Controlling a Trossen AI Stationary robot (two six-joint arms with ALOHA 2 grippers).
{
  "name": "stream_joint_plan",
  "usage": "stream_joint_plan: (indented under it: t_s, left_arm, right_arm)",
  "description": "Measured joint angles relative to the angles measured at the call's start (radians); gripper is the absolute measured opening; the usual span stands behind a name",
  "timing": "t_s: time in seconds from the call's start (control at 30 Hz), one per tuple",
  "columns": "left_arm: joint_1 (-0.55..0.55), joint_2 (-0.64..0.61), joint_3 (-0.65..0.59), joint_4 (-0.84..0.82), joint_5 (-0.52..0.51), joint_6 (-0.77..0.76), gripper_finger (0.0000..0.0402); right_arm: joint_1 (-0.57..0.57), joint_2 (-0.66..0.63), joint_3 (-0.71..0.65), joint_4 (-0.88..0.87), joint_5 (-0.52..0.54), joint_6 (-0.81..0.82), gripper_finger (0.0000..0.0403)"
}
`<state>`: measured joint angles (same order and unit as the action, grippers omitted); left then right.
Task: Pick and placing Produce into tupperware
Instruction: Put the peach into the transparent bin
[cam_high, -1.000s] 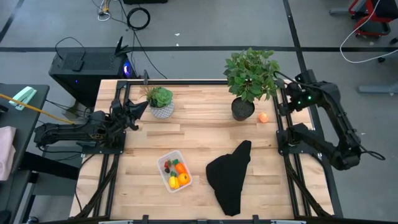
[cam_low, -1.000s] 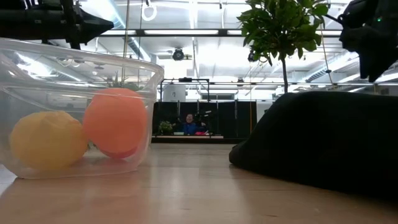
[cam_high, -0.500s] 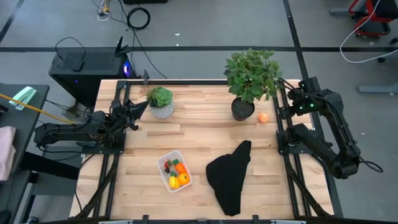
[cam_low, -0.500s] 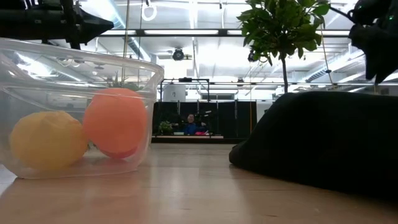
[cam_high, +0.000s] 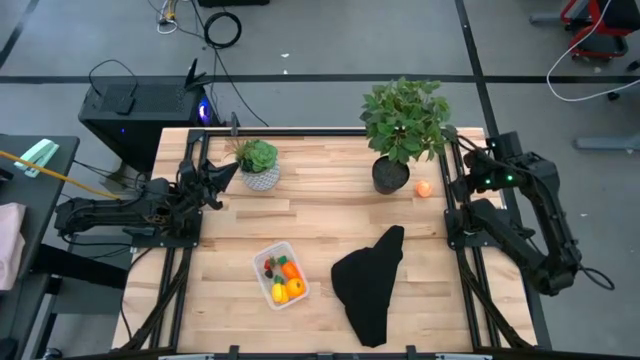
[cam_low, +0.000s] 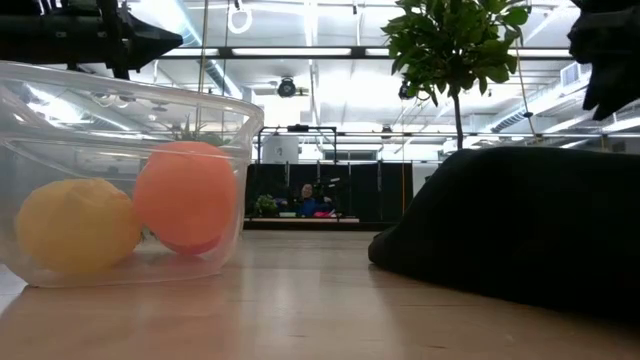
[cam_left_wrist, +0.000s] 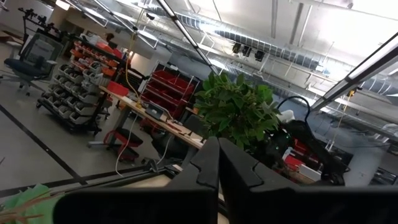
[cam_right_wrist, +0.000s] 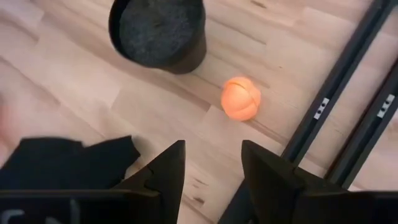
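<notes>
The clear tupperware (cam_high: 281, 274) sits near the table's front, left of centre, with several small pieces of produce inside. The low view shows a yellow piece (cam_low: 76, 224) and a peach-red piece (cam_low: 186, 196) behind its wall. One peach-orange piece of produce (cam_high: 423, 188) (cam_right_wrist: 240, 98) lies alone on the wood, beside the big plant's black pot. My right gripper (cam_high: 467, 176) (cam_right_wrist: 211, 163) hangs open above the table's right rail. It slants down toward that piece and is clear of it. My left gripper (cam_high: 230, 169) (cam_left_wrist: 219, 163) is shut with nothing between its fingers, raised at the table's left side.
A black cloth (cam_high: 370, 282) lies crumpled right of the tupperware. A tall leafy plant in a black pot (cam_high: 392, 175) stands far right, and a small plant in a white pot (cam_high: 261, 177) stands far left. Dark frame rails (cam_right_wrist: 339, 81) run along the table's right edge.
My right gripper has shifted a little toward the table's near-right side above the rail and has turned slightly. Its fingers stay as far apart as before. The produce, the tupperware and my left arm have kept still.
</notes>
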<state>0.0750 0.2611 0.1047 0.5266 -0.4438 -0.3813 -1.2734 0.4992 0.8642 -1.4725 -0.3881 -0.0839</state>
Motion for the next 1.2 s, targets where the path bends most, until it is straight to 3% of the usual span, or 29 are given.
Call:
stream_joint_plan:
  t_s: [0.17,0.33,0.6,0.83,1.2]
  left_arm:
    - [0.000,0.000,0.000,0.000,0.000,0.000,0.0019]
    - [0.000,0.000,0.000,0.000,0.000,0.000,0.0006]
    - [0.000,0.000,0.000,0.000,0.000,0.000,0.0020]
    - [0.000,0.000,0.000,0.000,0.000,0.002,0.0005]
    - [0.000,0.000,0.000,0.000,0.000,0.000,0.0014]
  right_arm:
    - [0.089,0.004,-0.002,0.001,0.025,0.001,0.0164]
    - [0.146,0.047,-0.036,-0.013,0.148,0.101,0.0164]
    - [0.176,0.128,-0.086,-0.032,0.091,0.099,0.0164]
    - [0.284,0.190,-0.086,-0.041,0.193,0.181,0.0164]
    - [0.384,0.310,-0.086,-0.083,0.207,0.241,0.0164]
